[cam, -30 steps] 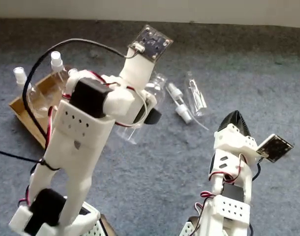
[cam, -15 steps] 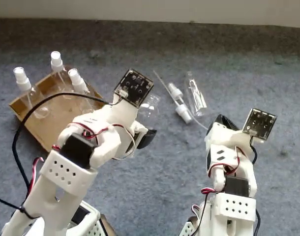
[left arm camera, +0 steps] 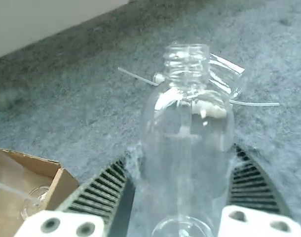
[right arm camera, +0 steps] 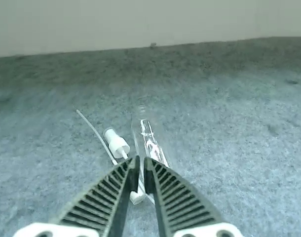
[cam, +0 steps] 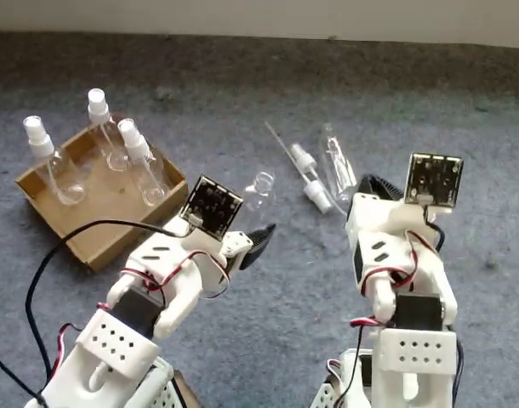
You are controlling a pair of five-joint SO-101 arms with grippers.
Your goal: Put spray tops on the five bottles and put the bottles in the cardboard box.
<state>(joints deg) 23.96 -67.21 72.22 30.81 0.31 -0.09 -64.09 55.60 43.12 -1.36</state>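
Now our left end effector (left arm camera: pixel 182 159) squeezes a clear bottle (left arm camera: pixel 187 128) with no top on it, its open neck pointing away from us. Off to that end effector's left sits the cardboard box (cam: pixel 54 218), with three topped bottles (cam: pixel 137 158) standing inside. Our right end effector (right arm camera: pixel 140 163) is pinched nearly shut on nothing. Just past its tips, a loose spray top (right arm camera: pixel 116 143) and a second bottle (right arm camera: pixel 151 140) lie side by side on the grey carpet (cam: pixel 464 144).
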